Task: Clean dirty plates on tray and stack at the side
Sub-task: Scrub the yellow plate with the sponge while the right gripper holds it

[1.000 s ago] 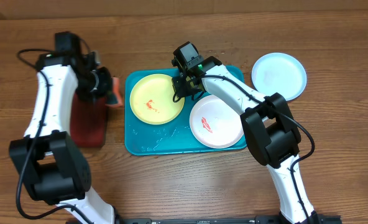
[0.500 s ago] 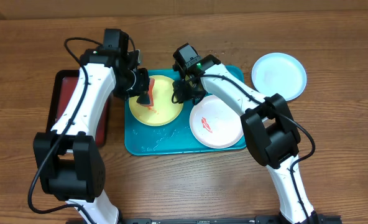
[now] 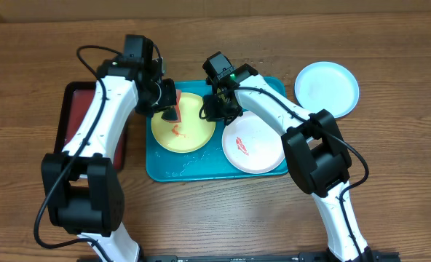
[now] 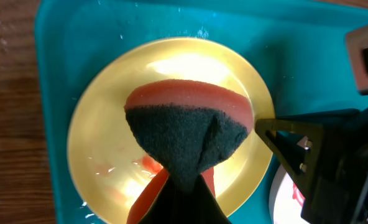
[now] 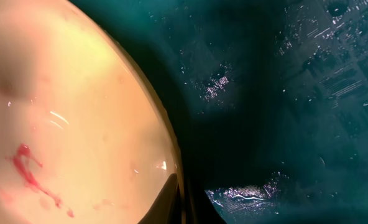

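The yellow-green plate (image 3: 190,129) lies in the left half of the turquoise tray (image 3: 164,166) and carries a red smear. My left gripper (image 3: 169,109) is shut on an orange sponge (image 3: 172,110) with a dark scouring face (image 4: 184,137), held over the plate (image 4: 103,137). My right gripper (image 3: 212,109) is shut on that plate's right rim (image 5: 171,180); the plate (image 5: 66,124) shows red marks. The white plate (image 3: 263,149), smeared red, lies in the tray's right half. The light blue plate (image 3: 327,89) lies on the table right of the tray.
A dark red tray (image 3: 73,120) with a black rim lies left of the turquoise tray, under my left arm. Water drops lie on the turquoise tray floor (image 5: 283,93). Bare wooden table (image 3: 390,167) surrounds both trays.
My left arm has swung right from over the dark red tray, carrying the sponge onto the yellow-green plate. My right gripper has stayed on the plate's rim.
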